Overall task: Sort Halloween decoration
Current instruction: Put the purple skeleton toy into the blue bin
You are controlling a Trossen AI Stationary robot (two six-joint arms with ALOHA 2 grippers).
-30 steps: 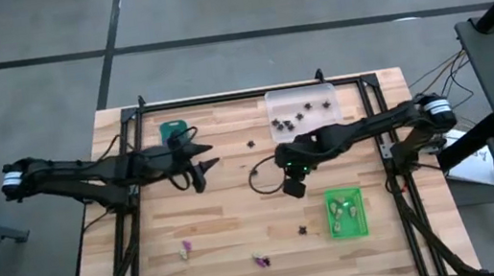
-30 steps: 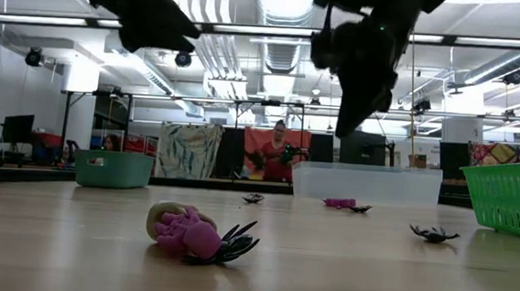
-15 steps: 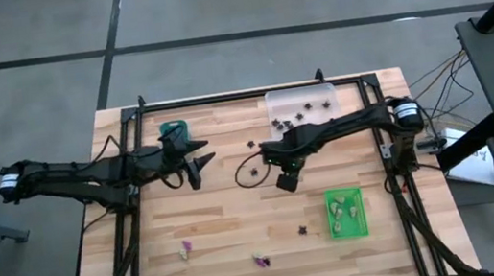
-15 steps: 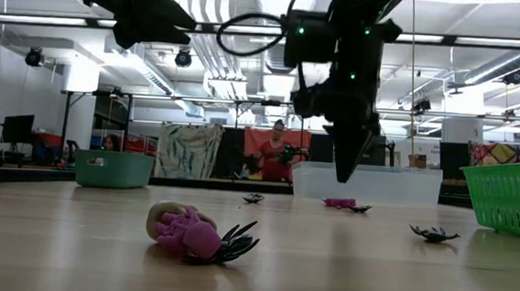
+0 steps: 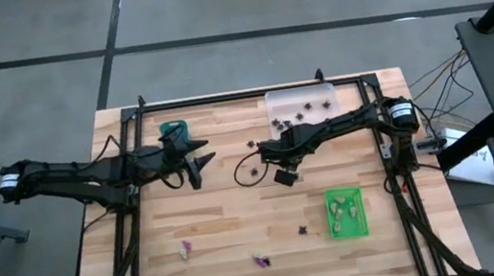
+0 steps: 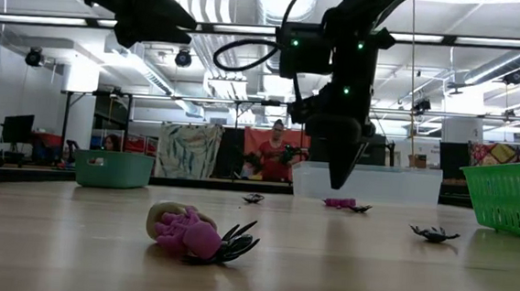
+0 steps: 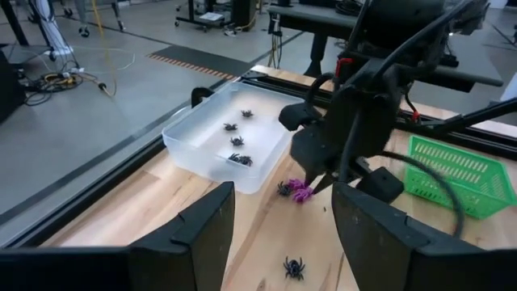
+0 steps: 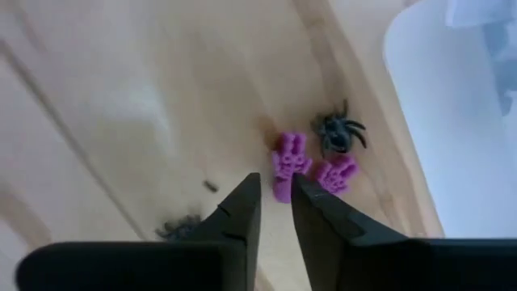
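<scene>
Right wrist view gives me two purple skeleton-hand trinkets (image 8: 291, 162) and one black spider (image 8: 337, 132) on the desk (image 8: 121, 121) beside the clear tray (image 8: 452, 105). My right claw (image 8: 275, 202) hangs above them, slightly parted, holding nothing. Left claw (image 5: 200, 164) waits half open by the teal tray (image 5: 172, 128).

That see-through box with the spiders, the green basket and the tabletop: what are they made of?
The clear tray looks like frosted, translucent plastic: its walls are milky and the black spiders show through. The green basket seems to be moulded plastic, with an open lattice in one bright colour. The table looks like pale butcher-block wood: strips with grain, matte.
</scene>
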